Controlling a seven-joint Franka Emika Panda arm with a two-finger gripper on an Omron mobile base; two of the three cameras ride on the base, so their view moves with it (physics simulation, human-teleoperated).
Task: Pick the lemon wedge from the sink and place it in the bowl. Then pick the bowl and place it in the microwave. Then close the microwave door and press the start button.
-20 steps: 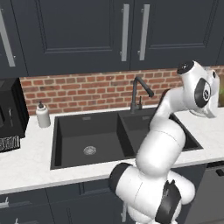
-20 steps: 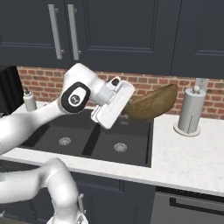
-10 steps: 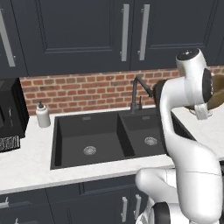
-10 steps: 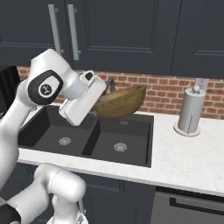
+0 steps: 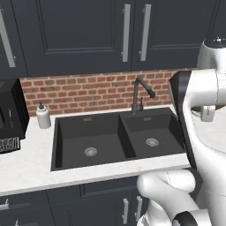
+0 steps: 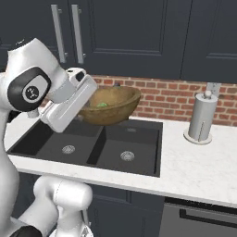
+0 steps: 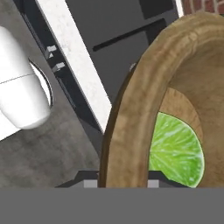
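Observation:
The wooden bowl hangs tilted in the air above the black sink, and my gripper is shut on its left rim. The bright green lemon wedge lies inside it. In the hand view the bowl's thick rim runs up between my fingertips, and the wedge rests on the bowl's floor just beyond it. In the left base view the two sink basins and the dark faucet sit left of my raised arm. The microwave and its door are out of view.
A paper towel holder stands on the white counter right of the sink. A soap dispenser and a black appliance stand at the sink's left. Dark cabinets hang above the brick wall.
My arm has swung left with the bowl, carrying it from over the counter's right side to above the sink. The wedge has stayed in the bowl.

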